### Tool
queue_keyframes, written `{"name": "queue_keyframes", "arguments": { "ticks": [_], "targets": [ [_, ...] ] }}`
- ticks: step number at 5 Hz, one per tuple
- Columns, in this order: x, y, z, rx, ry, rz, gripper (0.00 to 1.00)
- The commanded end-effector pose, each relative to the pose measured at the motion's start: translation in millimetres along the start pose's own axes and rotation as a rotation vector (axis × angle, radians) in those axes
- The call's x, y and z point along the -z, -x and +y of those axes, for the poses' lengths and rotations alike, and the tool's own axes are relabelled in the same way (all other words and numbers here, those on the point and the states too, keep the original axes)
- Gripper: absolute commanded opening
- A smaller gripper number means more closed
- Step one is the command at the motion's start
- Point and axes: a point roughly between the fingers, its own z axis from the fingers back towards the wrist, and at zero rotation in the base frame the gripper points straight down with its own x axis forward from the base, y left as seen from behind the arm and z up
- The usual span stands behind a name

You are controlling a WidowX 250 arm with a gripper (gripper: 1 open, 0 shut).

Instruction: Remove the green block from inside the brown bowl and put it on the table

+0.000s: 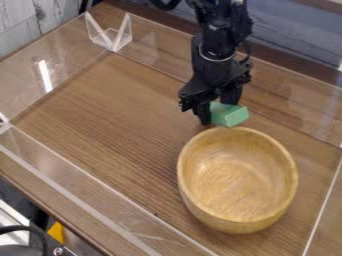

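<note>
Before you: one brown bowl (238, 176), round, thick-walled, wood-grained, its inside bare, on the brown worktop (100, 125). One green block (227, 115), outside the bowl, just beyond its far rim, partly covered by your tool (207, 112). Tool: black, clamped on the green block. One clear acrylic holder (110, 33), well apart from the bowl, toward the worktop's far left corner in your view.

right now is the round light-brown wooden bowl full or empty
Empty: the round light-brown wooden bowl shows its bare inside, and the green rectangular block is beyond its rim.
</note>
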Motion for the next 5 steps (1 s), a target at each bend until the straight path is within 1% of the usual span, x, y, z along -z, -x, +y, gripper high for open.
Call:
{"name": "queue_keyframes", "arguments": {
  "ticks": [1,3,5],
  "targets": [
    [-27.1,-7.8,-12,-0.006,0.070,-0.042,0.00],
    [-38.2,-13.3,-11,-0.020,0.069,-0.051,0.00],
    [-40.1,-12.9,-5,0.009,0.059,-0.057,0.00]
  ]
}}
